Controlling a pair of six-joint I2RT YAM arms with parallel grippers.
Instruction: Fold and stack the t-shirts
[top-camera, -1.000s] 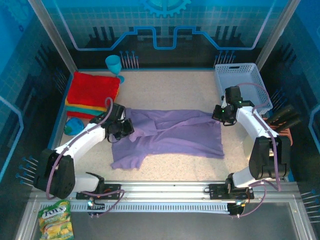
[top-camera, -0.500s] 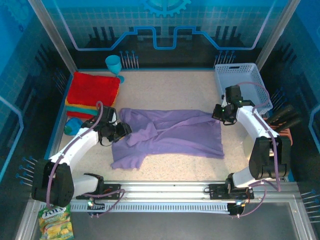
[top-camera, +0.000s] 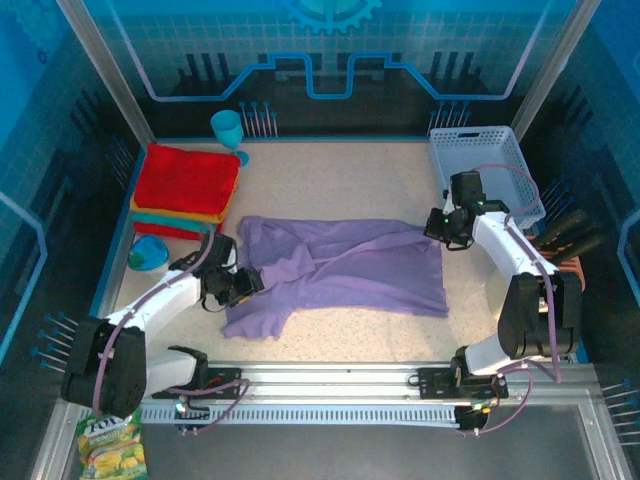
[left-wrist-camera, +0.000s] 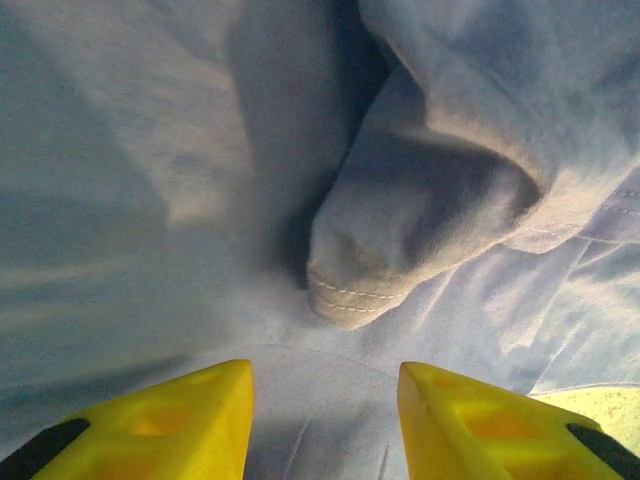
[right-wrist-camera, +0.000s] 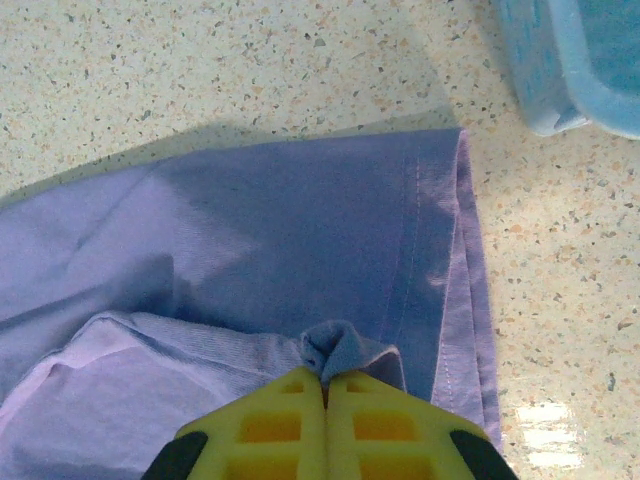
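Several folded t-shirts (top-camera: 188, 178) already stacked at the far left of the tabletop (top-camera: 340, 175), red on top over yellow-orange and teal edges; leaves only the lavender t-shirt (top-camera: 350, 265) to fold and stack. Lies mid-tabletop, rumpled, partly doubled over, sleeve hem rolled at the left. Pinched by a small fold near its right hem in the right tool (right-wrist-camera: 325, 385), with the left tool (left-wrist-camera: 325, 400) spread low over the bunched left side.

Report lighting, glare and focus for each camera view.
Top external: even light, sharp, blue cast at the edges, purple t-shirt clearly read. Left wrist: dim, cloth soft-focused, deep shadow beside the bunched fold, left gripper open. Right wrist: bright and crisp, glare patch on the table, right gripper pinching the cloth.
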